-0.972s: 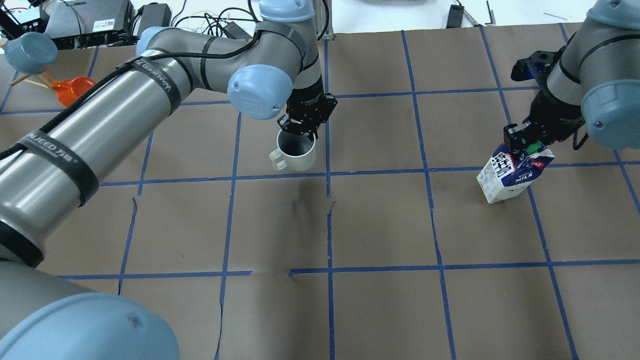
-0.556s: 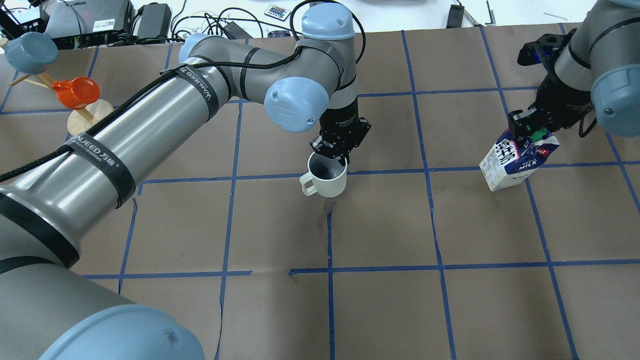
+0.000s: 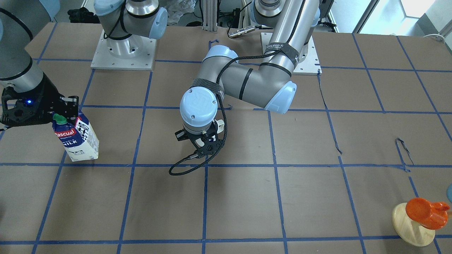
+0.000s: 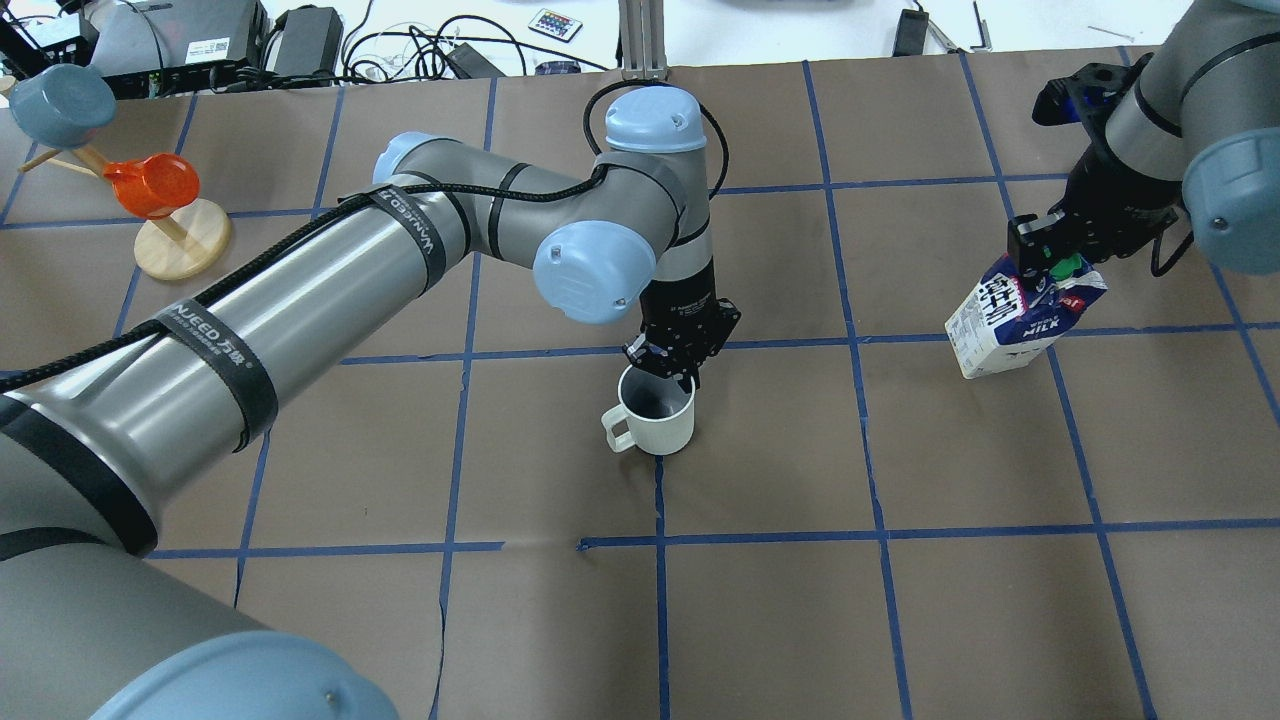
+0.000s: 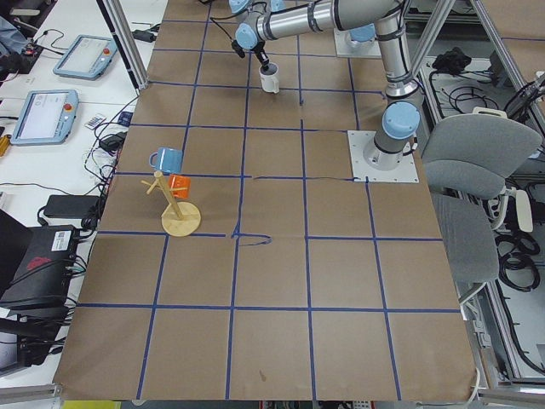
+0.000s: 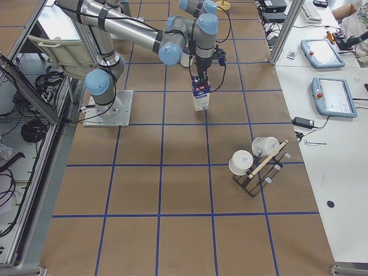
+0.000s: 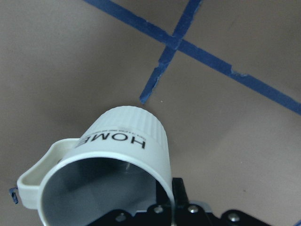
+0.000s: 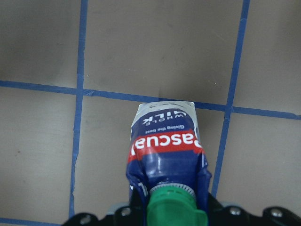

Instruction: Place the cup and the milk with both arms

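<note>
The white cup with "HOME" on its side hangs by its far rim in my left gripper, which is shut on it near the table's middle. In the front view only its handle shows beside the left wrist. The blue and white milk carton with a green cap is tilted and held at its top by my shut right gripper. It also shows in the front view. I cannot tell whether either touches the table.
A round wooden stand with an orange cup and a blue cup stands at the far left. A rack with white cups stands beyond the milk. Cables and devices line the far edge.
My left arm has carried the cup right and toward the robot, across a tape line. My right gripper has shifted the milk slightly farther away and left.
</note>
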Tool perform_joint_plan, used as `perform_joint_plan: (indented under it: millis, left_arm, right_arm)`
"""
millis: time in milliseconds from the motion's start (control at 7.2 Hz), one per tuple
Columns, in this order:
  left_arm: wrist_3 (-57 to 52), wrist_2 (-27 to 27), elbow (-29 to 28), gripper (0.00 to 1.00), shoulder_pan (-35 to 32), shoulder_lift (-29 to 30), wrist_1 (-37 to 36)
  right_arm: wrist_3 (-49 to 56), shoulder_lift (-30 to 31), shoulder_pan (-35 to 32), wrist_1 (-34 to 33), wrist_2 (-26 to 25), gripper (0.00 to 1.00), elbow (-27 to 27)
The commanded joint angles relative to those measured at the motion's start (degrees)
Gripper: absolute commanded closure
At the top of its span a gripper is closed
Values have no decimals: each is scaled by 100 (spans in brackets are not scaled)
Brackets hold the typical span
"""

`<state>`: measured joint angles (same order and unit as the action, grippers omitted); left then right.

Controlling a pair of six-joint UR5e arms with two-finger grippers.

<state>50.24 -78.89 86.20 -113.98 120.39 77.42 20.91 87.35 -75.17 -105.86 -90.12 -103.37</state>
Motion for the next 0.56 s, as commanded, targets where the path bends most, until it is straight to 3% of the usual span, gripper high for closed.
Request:
perform_joint_plan:
  millis: [0, 278, 417]
  left_arm:
    - [100, 58, 11, 0, -1, -16, -7]
    - [-57, 67, -233, 0, 182, -252, 1]
    - [-406, 32, -600, 0, 497, -410, 506]
  right_arm:
    - [-978, 1, -399, 39, 91, 81, -51]
    - [-2026, -33, -1102, -22, 91, 80, -16]
    - [-2465, -51, -1262, -23, 100, 80, -25]
